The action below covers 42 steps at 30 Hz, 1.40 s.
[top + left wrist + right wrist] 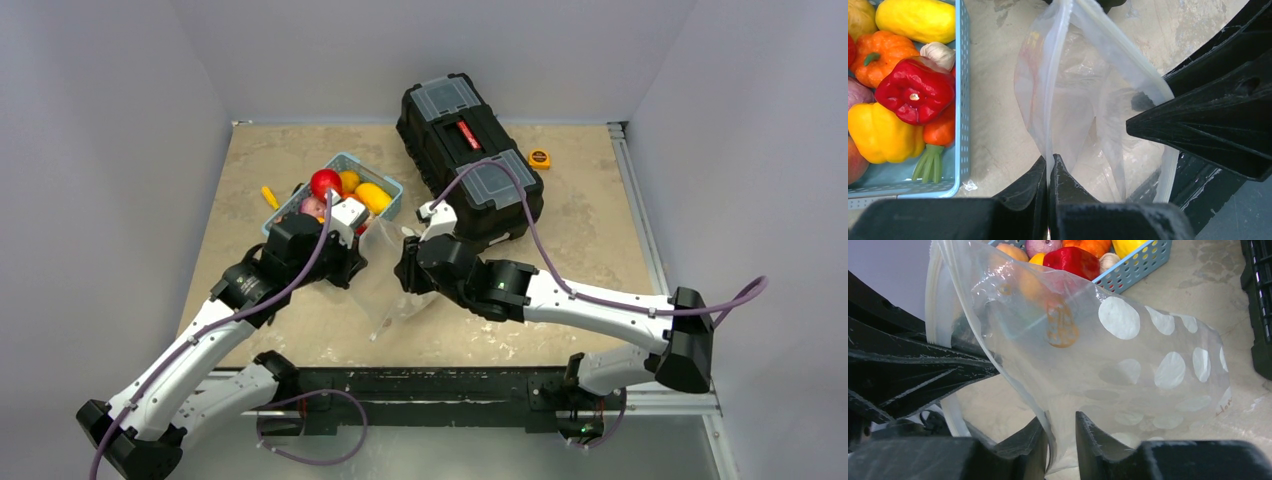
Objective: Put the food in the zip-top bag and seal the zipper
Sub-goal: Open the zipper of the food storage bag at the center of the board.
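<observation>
The food, several glossy toy fruits and vegetables such as a red pepper [915, 90], lies in the light-blue basket [392, 190], also in the right wrist view [1073, 260]. The clear zip-top bag [385, 285] with white dots [1128, 355] is held up between both grippers, mouth open, nothing inside. My left gripper [1048, 167] [358, 258] is shut on the bag's mouth edge at the white zipper [1060, 55]. My right gripper [1060, 427] [408, 272] has its jaws a little apart around the opposite mouth edge, with the zipper [938, 305] against one finger.
A black toolbox [470, 160] stands behind the right gripper, and its edge shows in the right wrist view [1260, 310]. An orange tape measure [539, 158] lies beyond it. A yellow-handled tool [270, 197] lies left of the basket [962, 100]. Grey walls enclose the table.
</observation>
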Tool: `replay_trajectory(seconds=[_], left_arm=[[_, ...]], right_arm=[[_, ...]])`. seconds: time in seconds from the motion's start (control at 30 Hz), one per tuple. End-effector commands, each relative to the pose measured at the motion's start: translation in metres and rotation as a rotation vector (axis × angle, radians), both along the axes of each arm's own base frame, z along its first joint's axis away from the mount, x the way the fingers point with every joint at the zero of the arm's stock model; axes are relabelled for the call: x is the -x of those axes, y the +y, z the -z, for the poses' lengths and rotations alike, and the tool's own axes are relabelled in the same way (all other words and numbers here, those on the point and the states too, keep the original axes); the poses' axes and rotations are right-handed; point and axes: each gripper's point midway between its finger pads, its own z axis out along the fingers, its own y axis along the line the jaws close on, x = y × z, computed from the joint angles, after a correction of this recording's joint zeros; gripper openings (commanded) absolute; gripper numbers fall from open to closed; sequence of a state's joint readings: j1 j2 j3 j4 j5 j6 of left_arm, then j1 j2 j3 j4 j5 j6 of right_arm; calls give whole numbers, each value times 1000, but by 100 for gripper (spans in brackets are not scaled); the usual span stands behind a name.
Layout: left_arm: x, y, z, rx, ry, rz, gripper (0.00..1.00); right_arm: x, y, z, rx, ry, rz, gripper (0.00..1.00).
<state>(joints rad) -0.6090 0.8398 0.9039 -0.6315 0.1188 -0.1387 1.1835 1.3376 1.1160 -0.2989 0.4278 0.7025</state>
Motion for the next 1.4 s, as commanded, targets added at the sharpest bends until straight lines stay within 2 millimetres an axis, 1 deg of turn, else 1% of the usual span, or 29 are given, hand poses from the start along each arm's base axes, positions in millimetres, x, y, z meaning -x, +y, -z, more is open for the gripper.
replay_trajectory(seconds=[0.0,0.03,0.07,0.1,0.17,0.2,0.23,0.3,0.4,0.47,0.53,0.63,0.67,0.73,0.77,0.83,0.87,0.93,1.0,1.1,1.17,1.2,1.27,1.33,1.37], left_arm=[[-5,-3,-17,33,-37,-9,0],[-5,-2,-18,32,-38,-14,0],[-5,-2,-18,33,-38,-17,2],[-5,-1,-19,34,-40,-21,13],[-6,1,-21,38,-49,-39,41],[-6,3,-23,42,-60,-48,53],[-5,7,-28,53,-83,-61,59],[-2,11,-39,87,-140,-71,67],[3,20,-56,142,-237,-92,75],[6,27,-64,167,-282,-114,77],[5,37,-71,173,-317,-163,78],[4,47,-74,166,-326,-211,78],[3,50,-73,160,-324,-229,78],[1,53,-71,148,-316,-252,78],[0,53,-70,139,-307,-258,78],[-1,53,-69,129,-292,-263,78],[-1,53,-68,127,-288,-265,78],[-2,55,-66,120,-286,-276,78],[-5,60,-64,108,-293,-307,78],[-10,65,-62,103,-292,-355,78],[-13,62,-61,106,-285,-354,78],[-15,60,-61,112,-278,-353,80],[-19,54,-61,119,-249,-354,82],[-27,53,-63,110,-213,-376,85],[-32,54,-65,109,-188,-390,86]], right_arm=[[1,11,-10,-39,-19,-35,15],[1,10,-9,-35,-17,-36,1],[0,6,-8,-32,-16,-22,0],[0,2,-6,-23,-15,-8,0],[0,-7,-6,-27,-15,19,0],[1,-10,-7,-36,-14,22,0],[3,-14,-6,-36,-12,25,0],[3,-26,-10,-28,-24,42,0],[4,-56,-18,33,-53,84,0],[7,-81,-27,73,-80,97,0],[11,-110,-36,116,-112,118,0],[22,-146,-52,133,-146,110,0],[28,-157,-60,109,-153,106,0],[36,-166,-72,64,-167,74,0],[38,-166,-75,54,-178,56,0],[42,-153,-76,35,-184,-4,0],[41,-142,-71,42,-185,-32,0],[38,-115,-56,61,-166,-89,0],[36,-83,-39,61,-130,-134,0],[32,-31,-23,2,-83,-199,0],[35,0,-15,-30,-58,-266,0],[33,10,-9,-31,-51,-278,0],[28,24,4,-19,-39,-280,0],[26,31,9,-22,-41,-286,0],[25,32,9,-24,-41,-279,0]])
